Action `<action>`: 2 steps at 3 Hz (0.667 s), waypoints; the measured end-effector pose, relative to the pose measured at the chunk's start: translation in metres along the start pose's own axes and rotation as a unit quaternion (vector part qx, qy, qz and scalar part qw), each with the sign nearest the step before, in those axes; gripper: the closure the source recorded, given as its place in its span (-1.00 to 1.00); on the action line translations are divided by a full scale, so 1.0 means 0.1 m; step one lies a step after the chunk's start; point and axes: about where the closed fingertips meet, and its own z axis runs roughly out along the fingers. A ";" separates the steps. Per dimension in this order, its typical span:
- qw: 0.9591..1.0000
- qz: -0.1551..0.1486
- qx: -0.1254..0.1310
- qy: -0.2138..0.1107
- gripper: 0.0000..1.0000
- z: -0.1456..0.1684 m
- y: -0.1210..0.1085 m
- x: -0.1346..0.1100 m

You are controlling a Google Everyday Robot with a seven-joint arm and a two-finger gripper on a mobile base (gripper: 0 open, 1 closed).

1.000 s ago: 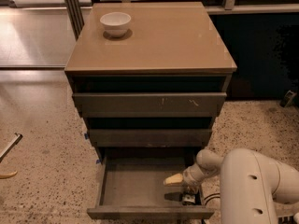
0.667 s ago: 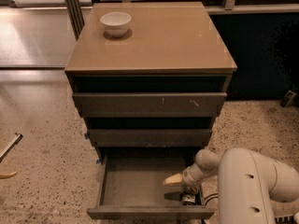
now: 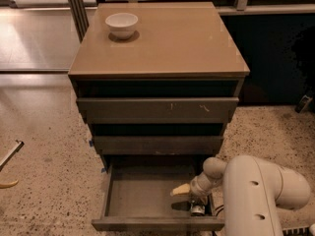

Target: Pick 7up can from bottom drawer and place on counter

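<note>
The bottom drawer [image 3: 142, 195] is pulled open below two shut upper drawers. My gripper [image 3: 189, 196] reaches down into its right front corner from the white arm [image 3: 256, 191]. A small can with a silvery end [image 3: 198, 210], the 7up can, stands right under the gripper against the drawer's right side. It is mostly hidden by the gripper, and its label does not show. The tan counter [image 3: 177, 38] tops the cabinet.
A white bowl [image 3: 121, 24] stands on the counter's back left corner. The two upper drawers [image 3: 157, 111] are shut. Speckled floor surrounds the cabinet. A dark wall and railing lie behind and to the right. A tool handle [image 3: 10, 154] lies on the floor at left.
</note>
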 end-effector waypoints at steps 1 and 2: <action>1.000 0.000 0.002 0.007 -1.00 0.05 0.02 -0.01; 1.000 0.001 0.002 0.016 -0.93 0.12 0.03 -0.02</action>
